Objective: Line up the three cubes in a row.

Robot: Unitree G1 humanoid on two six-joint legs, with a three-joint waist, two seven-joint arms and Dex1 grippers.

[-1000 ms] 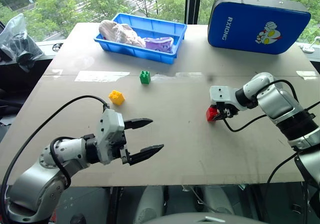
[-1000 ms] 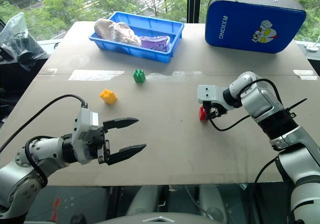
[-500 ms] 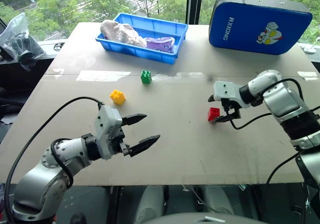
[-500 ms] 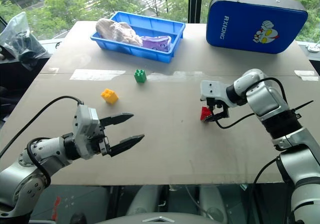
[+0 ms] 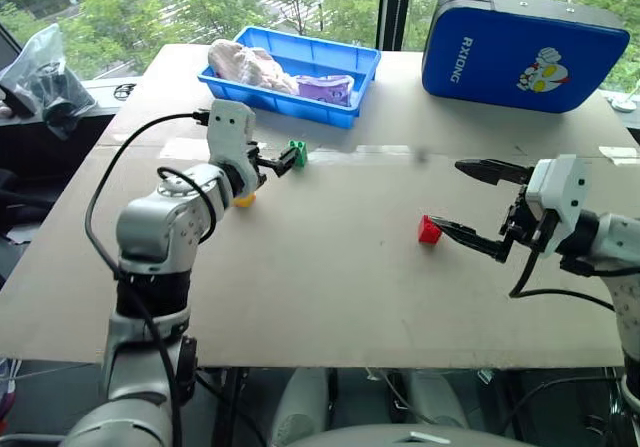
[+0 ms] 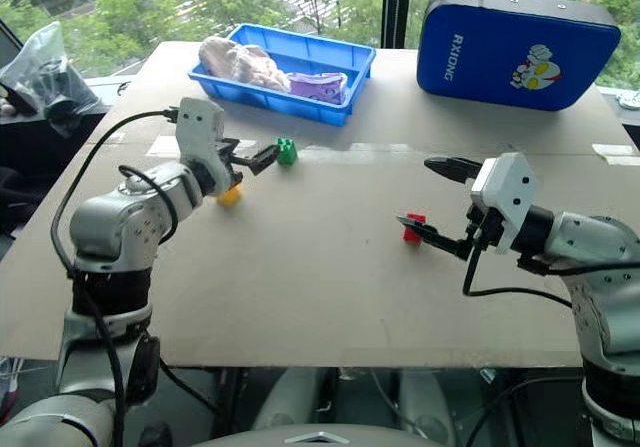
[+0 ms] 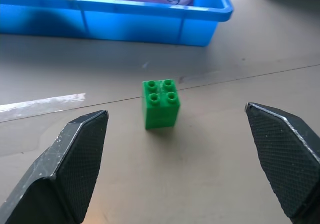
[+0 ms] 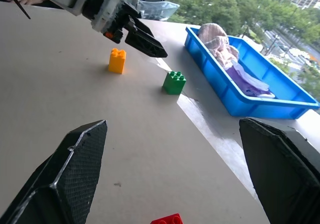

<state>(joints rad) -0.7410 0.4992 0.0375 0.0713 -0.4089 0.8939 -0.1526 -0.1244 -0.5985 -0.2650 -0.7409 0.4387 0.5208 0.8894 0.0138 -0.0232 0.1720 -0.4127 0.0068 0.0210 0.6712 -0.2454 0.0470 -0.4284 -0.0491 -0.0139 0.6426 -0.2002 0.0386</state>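
Yellow cube (image 6: 230, 195) is half hidden in the head views, tucked behind the left arm's wrist, so just a sliver of it peeks out; from the right wrist camera it stands clear, a tall orange-yellow block with studs on top. In that same wrist view the red cube (image 8: 167, 219) is cut off at the frame edge, with just its studded top visible. The green cube (image 7: 160, 102) is plain to see: a bright block with four round studs, sitting on the table (image 5: 330, 287) close to a strip of tape and near the blue bin (image 5: 290, 72).

The left gripper (image 5: 283, 159) is spread wide with nothing in it, its tips just short of the green cube. The right gripper (image 5: 465, 202) is also wide apart and empty, and the red cube (image 5: 429, 230) lies on the table beside its lower fingertip.
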